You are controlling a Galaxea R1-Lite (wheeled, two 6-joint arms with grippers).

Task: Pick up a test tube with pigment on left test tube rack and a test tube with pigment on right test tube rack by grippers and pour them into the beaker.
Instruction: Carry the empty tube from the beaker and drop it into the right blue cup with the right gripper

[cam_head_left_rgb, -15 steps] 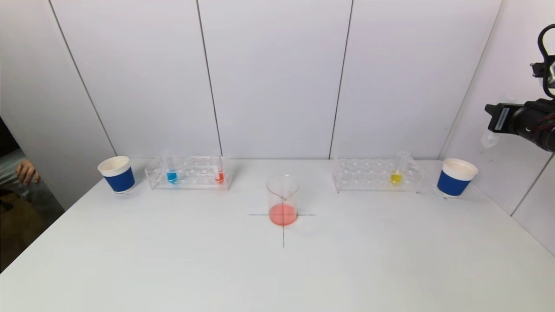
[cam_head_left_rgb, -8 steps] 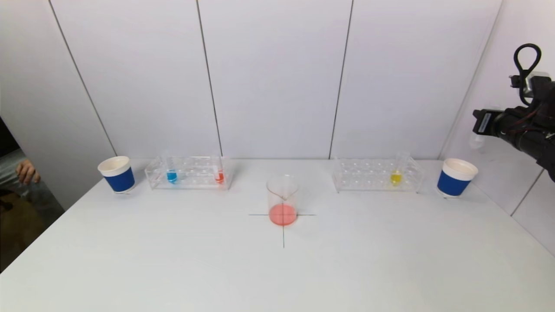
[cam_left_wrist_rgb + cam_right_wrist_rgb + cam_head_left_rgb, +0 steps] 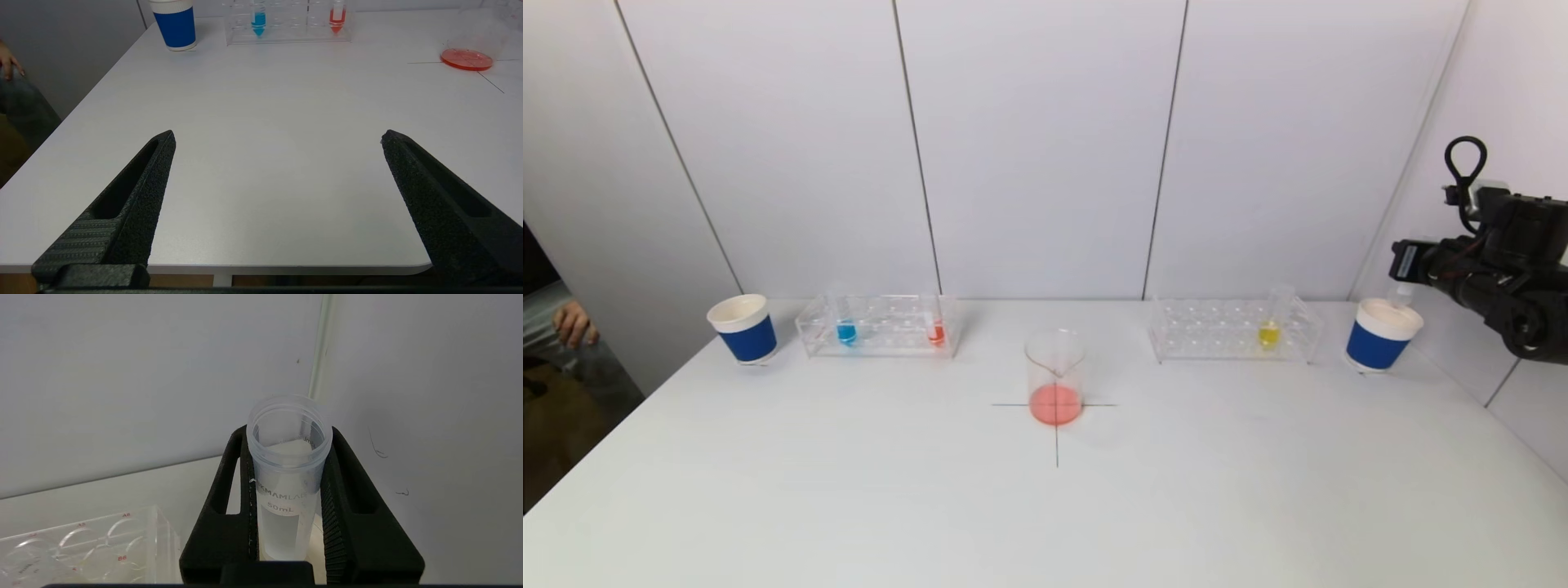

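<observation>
Right pincer [image 3: 288,498]: clenched on an empty clear test tube [image 3: 288,473], marked 50mL, mouth open and upright between both pads. In the head view, positioned at the right edge of the frame, directly above the right blue cup [image 3: 1382,335] at the desk's far right corner.

Left pincer [image 3: 278,139]: released, fingers spread wide, held over the near left part of the desk [image 3: 1045,506]; outside the head view.

Beaker [image 3: 1055,377]: centre of the head frame, standing on a black cross mark, red liquid at the bottom.

Left test tube rack [image 3: 878,325]: upper left of the desk, holding a blue-pigment tube [image 3: 846,330] and a red-pigment tube [image 3: 936,330]. Left blue cup [image 3: 743,328] just beside it.

Right test tube rack [image 3: 1233,330]: upper right of the desk, holding a yellow-pigment tube [image 3: 1269,330], between beaker and right blue cup.
</observation>
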